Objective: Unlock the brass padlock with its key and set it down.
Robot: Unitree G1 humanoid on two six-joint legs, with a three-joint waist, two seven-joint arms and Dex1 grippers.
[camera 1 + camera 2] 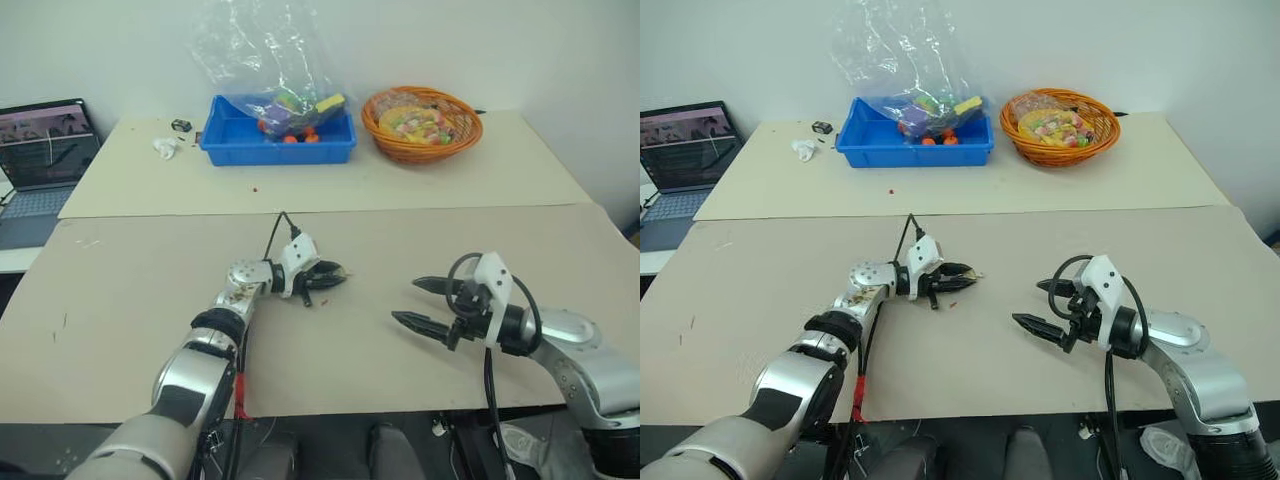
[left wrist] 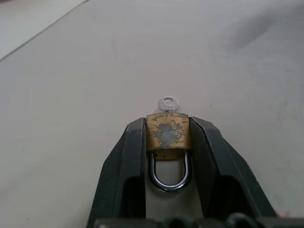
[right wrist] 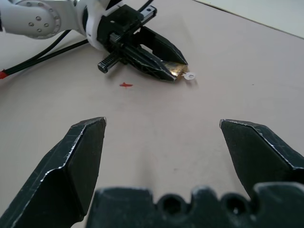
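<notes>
Nearest in, the right gripper (image 1: 430, 304) hangs just above the tan table (image 1: 130, 300) with its two black fingers spread wide and nothing between them, tips aimed across toward the padlock. A little farther out and to the left of it, the left gripper (image 1: 335, 274) has its fingers pinched onto the brass padlock (image 2: 168, 132), one finger on each narrow side of the body. Seen along those fingers, the padlock sits with its silvery shackle (image 2: 169, 173) looped back toward the wrist, closed at both legs, while the key (image 2: 168, 104) sticks out of the far end, ring head clear of the fingertips. From the right wrist view the padlock (image 3: 176, 70) glints at the tip of the left gripper, key head just past it, low over the table. A small red speck (image 3: 126, 85) lies on the table close to the padlock. Beyond the padlock, at the back of the table, a blue bin (image 1: 278, 132) holds a clear plastic bag (image 1: 265, 55) of coloured items, with an orange wicker basket (image 1: 422, 124) to its right. Far left of the padlock, a laptop (image 1: 42, 150) stands open.
</notes>
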